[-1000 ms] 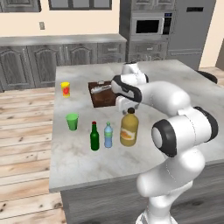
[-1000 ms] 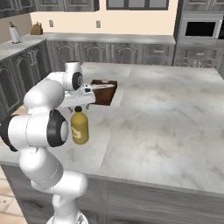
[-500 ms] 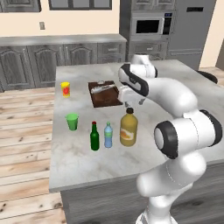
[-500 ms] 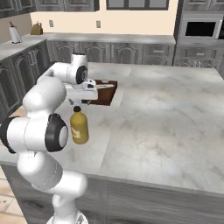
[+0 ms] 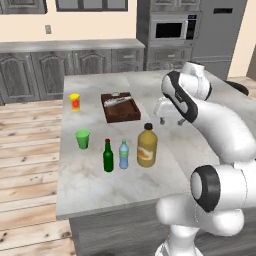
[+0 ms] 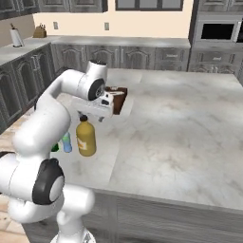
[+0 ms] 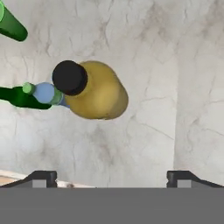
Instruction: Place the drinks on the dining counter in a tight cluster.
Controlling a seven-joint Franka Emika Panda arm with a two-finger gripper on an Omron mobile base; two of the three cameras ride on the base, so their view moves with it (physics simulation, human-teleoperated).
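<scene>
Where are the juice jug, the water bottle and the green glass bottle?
juice jug (image 5: 146, 152), left base view, on its amber body.
water bottle (image 5: 123, 156), left base view, on its clear-blue body.
green glass bottle (image 5: 108, 160), left base view, on its dark green body below the red cap.

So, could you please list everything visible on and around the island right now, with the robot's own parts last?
Amber-orange juice jug: one, black cap, island's near left, rightmost of the bottle row.
Small clear-blue water bottle: one, between the other two.
Slim dark green glass bottle: one, red cap, leftmost.
Green cup: one, behind the row.
Yellow cup: one, red mark, far left.
Dark brown tray: one, mid-island.
Pale grey marble island: one.
Gripper: open, above and behind the jug, holding nothing.
</scene>
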